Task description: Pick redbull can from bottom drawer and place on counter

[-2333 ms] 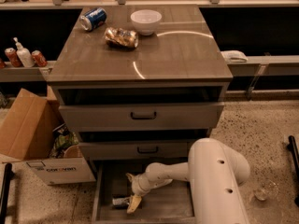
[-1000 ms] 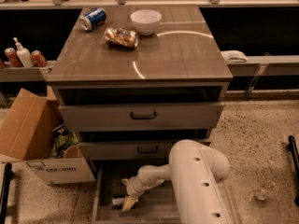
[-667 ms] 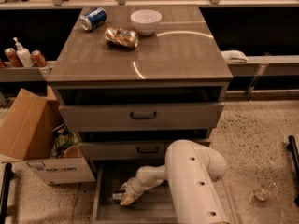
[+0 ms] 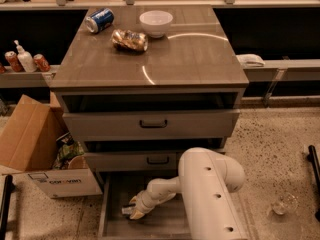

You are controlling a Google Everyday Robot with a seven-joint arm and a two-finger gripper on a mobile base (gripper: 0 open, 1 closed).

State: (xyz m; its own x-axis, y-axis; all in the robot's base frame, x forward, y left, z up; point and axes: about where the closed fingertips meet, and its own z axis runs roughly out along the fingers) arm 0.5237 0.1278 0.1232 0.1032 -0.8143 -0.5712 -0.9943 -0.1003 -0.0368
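One white robot arm (image 4: 210,194) reaches down from the lower right into the bottom drawer (image 4: 111,223), which is pulled out at floor level beneath a grey cabinet. The gripper (image 4: 134,210) is low over the left half of the drawer floor, closer to the left wall than the right. The redbull can (image 4: 125,212) lies on its side on that floor, with its silvery end showing just left of the gripper tip. The gripper is at the can. The claw has just closed, and it seems to have hold of the can.

Above the open drawer are two grey drawer fronts (image 4: 150,125) with black bar handles. The glossy grey-brown counter (image 4: 195,59) tops the cabinet. A blue soda can (image 4: 99,20) lies on its side at the counter's far left corner. A white bowl (image 4: 156,23) sits near the middle of the far edge. A gold-brown foil packet (image 4: 130,40) lies between them, slightly nearer the front. An open cardboard box (image 4: 27,139) stands on the floor left of the cabinet.
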